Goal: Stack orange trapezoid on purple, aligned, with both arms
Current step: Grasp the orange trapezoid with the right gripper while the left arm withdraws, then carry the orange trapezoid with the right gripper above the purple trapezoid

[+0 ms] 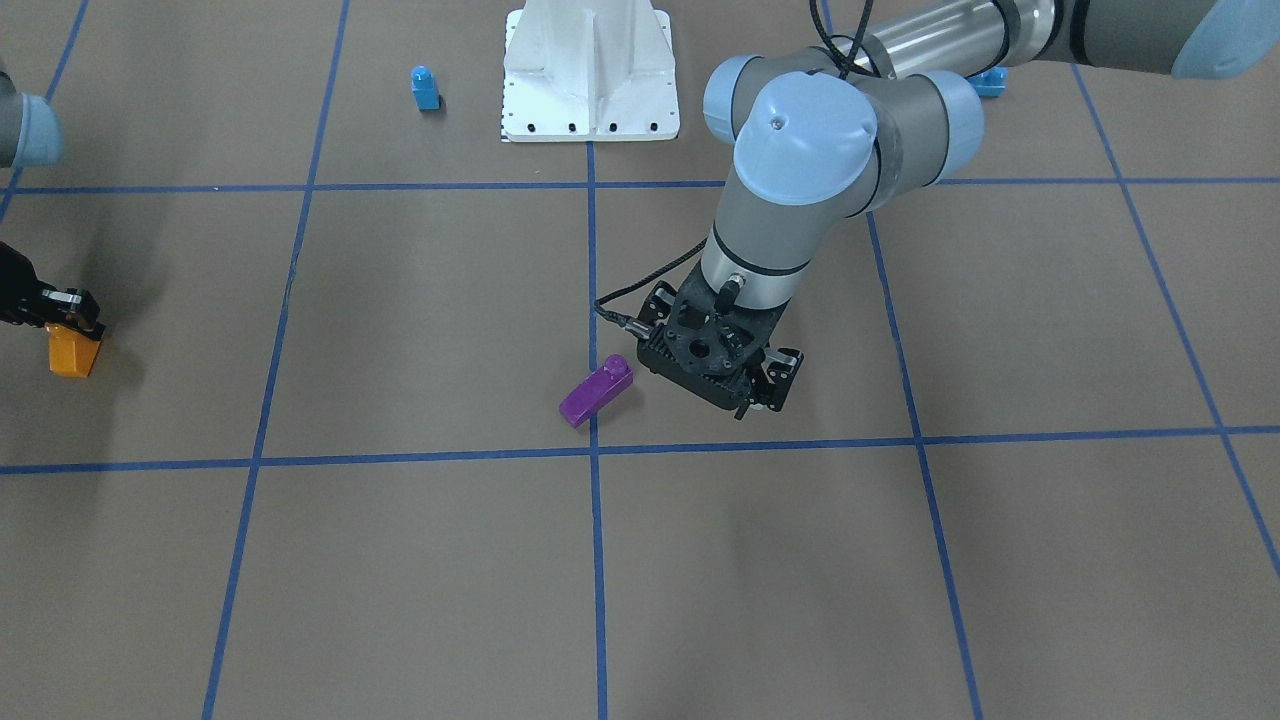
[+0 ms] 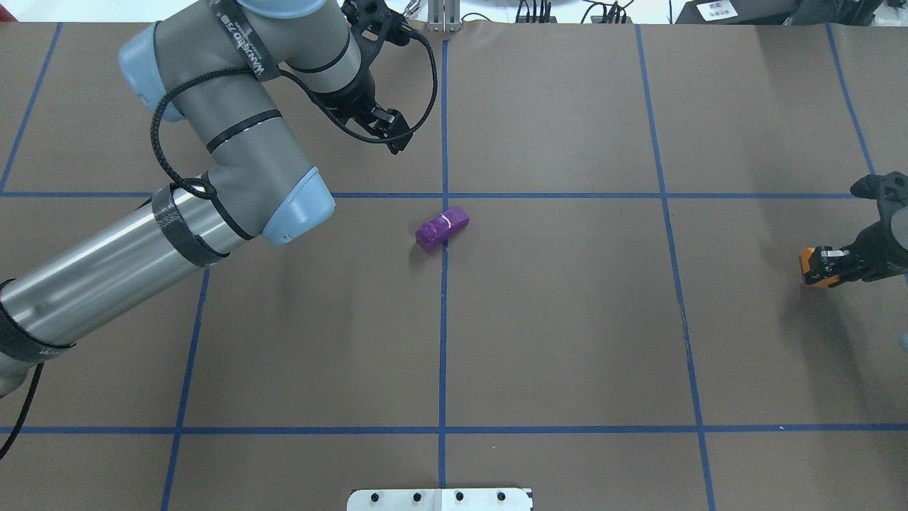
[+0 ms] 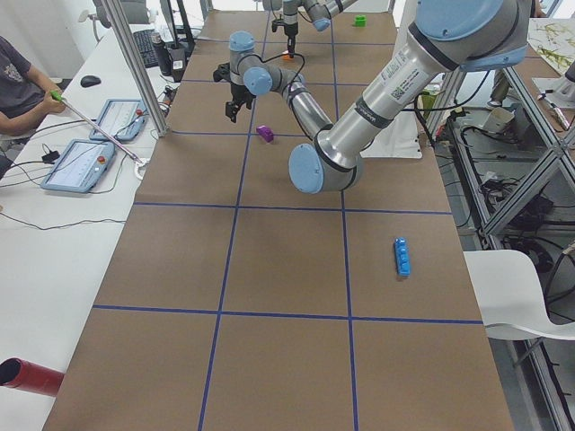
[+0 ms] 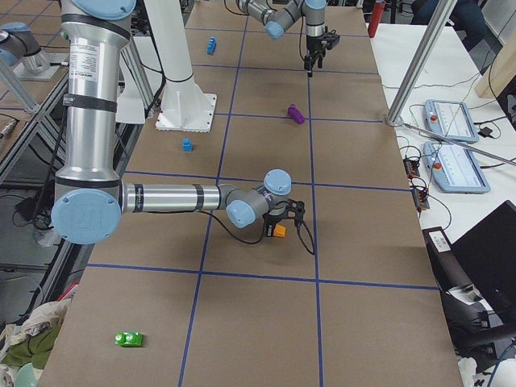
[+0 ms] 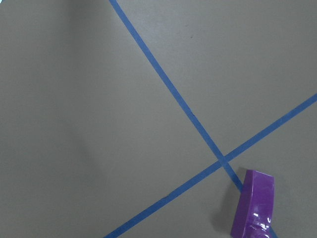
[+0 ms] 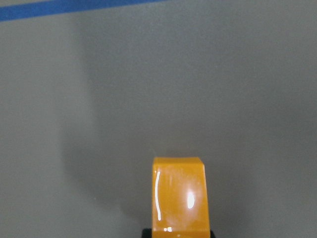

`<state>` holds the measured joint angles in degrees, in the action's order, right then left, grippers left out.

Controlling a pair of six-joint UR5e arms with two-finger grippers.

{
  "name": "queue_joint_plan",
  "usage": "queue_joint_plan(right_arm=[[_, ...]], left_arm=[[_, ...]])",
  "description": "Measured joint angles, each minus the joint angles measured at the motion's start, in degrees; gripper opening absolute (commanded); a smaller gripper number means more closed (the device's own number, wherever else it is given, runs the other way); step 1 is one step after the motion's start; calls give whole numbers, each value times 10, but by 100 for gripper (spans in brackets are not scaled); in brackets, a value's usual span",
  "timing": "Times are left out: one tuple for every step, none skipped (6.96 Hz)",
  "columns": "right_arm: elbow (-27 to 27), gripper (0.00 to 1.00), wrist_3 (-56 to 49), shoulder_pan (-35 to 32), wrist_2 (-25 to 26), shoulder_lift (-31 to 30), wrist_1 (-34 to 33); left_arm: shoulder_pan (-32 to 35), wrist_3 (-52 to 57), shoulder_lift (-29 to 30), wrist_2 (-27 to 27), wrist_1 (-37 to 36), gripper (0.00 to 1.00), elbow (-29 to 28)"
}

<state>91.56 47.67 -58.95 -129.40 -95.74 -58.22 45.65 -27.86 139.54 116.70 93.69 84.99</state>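
At the left edge of the front-facing view, you will find the right gripper point(image 1: 76, 322) pinching the orange trapezoid point(image 1: 73, 356), while near centre the left gripper point(image 1: 775, 384) hangs spread and empty just right of the purple point(image 1: 594, 392), which lies across a blue tape line point(image 1: 597, 560).

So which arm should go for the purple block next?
Left. The left gripper is empty and hovers close beside the purple brick. The right gripper is far off to the side and is busy holding the orange trapezoid.
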Motion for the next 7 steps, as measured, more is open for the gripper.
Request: queue_joint_plan(right_arm=[[10,0,1,-18,-18,5,-7],[34,0,4,-35,-38,15,-29],[64,0,21,-43,-49,37,-66],[83,0,66,-36,-52,88,-116],[87,0,135,-9,-47,172,-190],[81,0,199,28,-32,273,-283],[65,0,258,64,-15,358,-347]], left_arm=[[1,0,-4,0,0,100,2],[3,1,-16,1,1,100,11],[9,8,-41,1,1,100,33],[21,22,-76,2,-5,100,63],[39,39,-118,2,-18,100,96],[60,61,-164,1,-33,100,127],[84,96,-210,2,-42,100,151]])
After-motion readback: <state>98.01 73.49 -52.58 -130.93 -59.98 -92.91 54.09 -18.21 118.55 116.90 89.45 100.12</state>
